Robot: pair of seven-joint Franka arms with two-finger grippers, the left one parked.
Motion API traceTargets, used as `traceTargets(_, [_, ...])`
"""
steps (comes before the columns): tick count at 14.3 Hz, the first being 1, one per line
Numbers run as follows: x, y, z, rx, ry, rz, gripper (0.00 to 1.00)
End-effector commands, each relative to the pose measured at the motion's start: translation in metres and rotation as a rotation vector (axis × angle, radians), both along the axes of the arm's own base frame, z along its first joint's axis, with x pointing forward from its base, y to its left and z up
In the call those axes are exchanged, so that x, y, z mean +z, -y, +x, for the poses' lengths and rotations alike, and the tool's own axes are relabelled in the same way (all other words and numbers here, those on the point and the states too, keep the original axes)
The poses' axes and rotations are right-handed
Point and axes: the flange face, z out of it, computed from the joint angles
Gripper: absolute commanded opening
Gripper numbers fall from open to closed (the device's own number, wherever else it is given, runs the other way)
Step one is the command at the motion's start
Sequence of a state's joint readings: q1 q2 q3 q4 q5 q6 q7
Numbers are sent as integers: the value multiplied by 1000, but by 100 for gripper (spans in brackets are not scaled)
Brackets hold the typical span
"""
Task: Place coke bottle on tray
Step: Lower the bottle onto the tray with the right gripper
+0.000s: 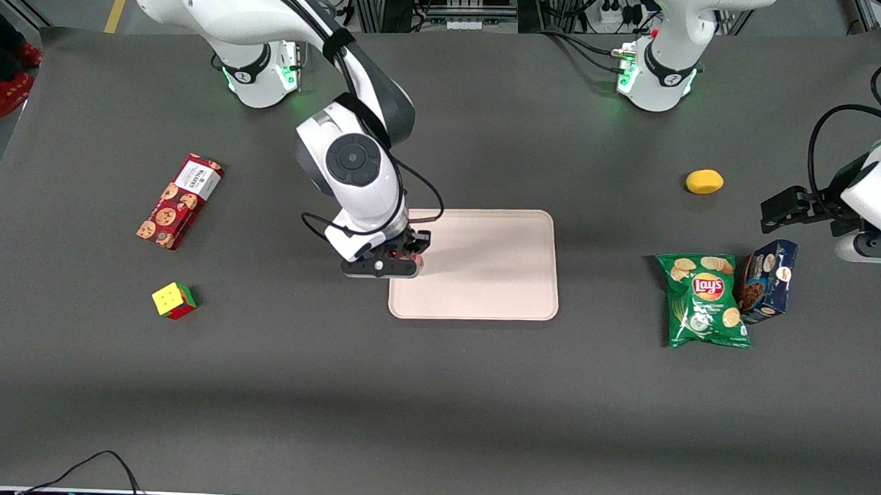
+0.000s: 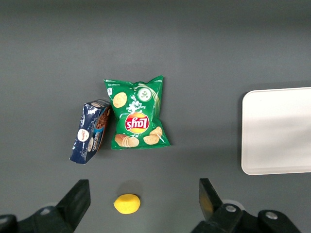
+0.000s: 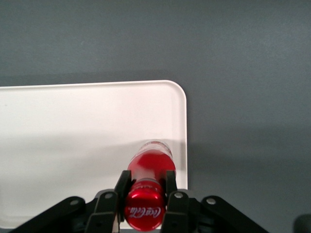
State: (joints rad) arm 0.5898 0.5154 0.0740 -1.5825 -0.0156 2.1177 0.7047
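Over the tray's (image 1: 483, 278) working-arm edge, I'm pointing the end effector (image 3: 146, 187) straight down, gripping the upright coke bottle (image 3: 150, 162).

right arm bent low, claw (image 3: 144, 187) clamped, pointing down

One hand (image 3: 145, 187) is at work, closed on the one coke bottle (image 3: 150, 162), which stands upright over one tray (image 1: 483, 293). Well off from the hand lie two cookie boxes, one red (image 1: 179, 201) and one blue (image 1: 768, 280), plus one chip bag (image 1: 703, 301), one colour cube (image 1: 174, 300) and one lemon (image 1: 704, 181).
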Motion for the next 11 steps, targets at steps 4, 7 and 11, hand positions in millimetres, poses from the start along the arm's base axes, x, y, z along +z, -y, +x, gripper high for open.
traceTargets(4, [-7,-4,4,-13,14,-15,0])
traceTargets(7, [-12,-4,4,-13,12,-17,0])
traceTargets(11, [-19,-4,5,-14,3,-23,8])
